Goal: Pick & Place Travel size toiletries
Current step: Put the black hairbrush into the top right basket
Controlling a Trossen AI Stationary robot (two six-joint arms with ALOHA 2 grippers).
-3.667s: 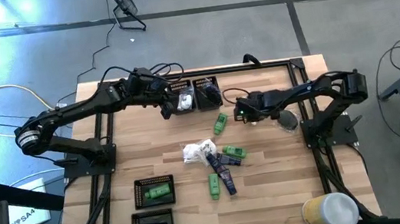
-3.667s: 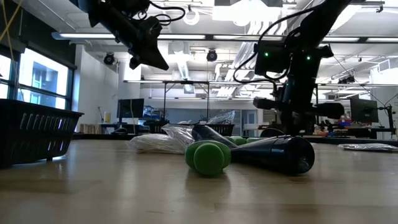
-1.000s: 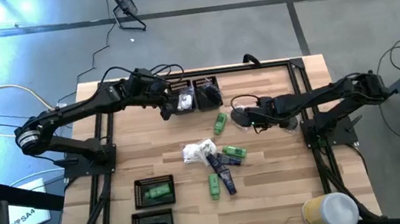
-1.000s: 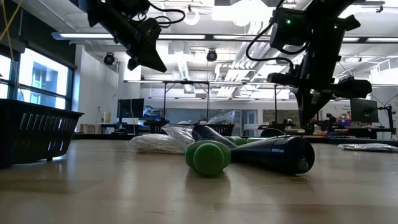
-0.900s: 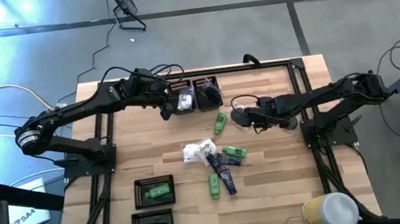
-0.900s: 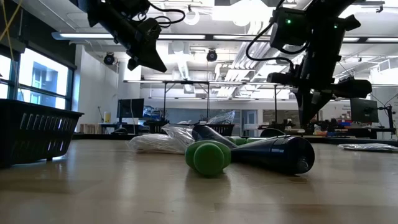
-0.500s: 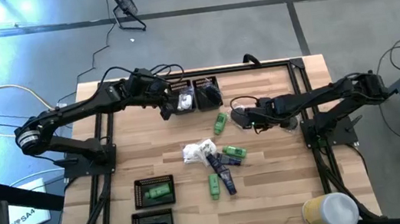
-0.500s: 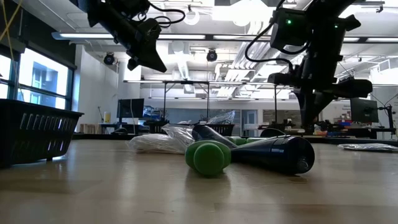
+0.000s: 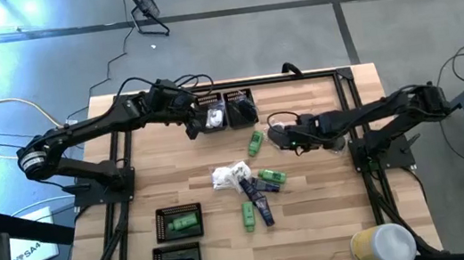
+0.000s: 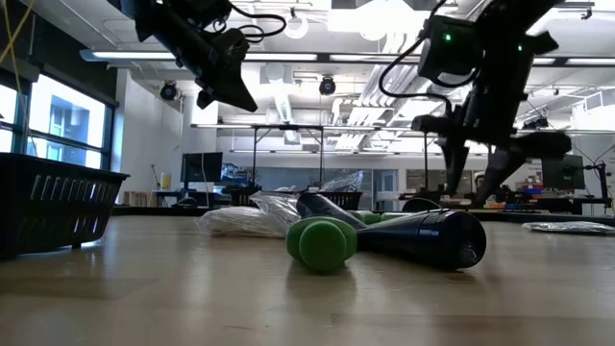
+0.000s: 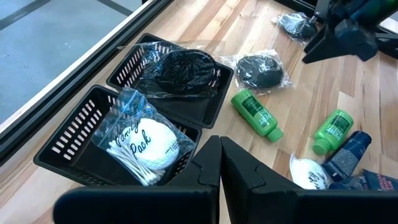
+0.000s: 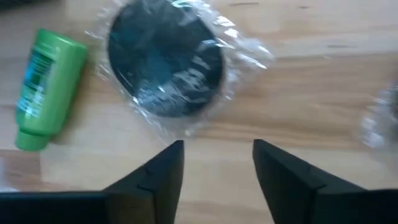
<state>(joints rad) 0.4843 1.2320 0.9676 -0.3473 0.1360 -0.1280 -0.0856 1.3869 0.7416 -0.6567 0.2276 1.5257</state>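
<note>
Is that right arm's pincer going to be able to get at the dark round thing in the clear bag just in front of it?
Probably yes. The right pincer is open and the bagged dark round piece lies flat on bare table just ahead. Only a green tube lies beside it, apart and not blocking.

A green tube (image 10: 322,242) and a navy tube (image 10: 423,237) lie touching on the desk (image 10: 192,298); the right pincer (image 10: 476,171) hangs open at 1 o'clock.

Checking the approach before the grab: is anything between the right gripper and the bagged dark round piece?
Nothing visible. The right gripper is open, and only bare table lies between it and the bagged dark round piece. The green tube lies apart, beside the bag.
</note>
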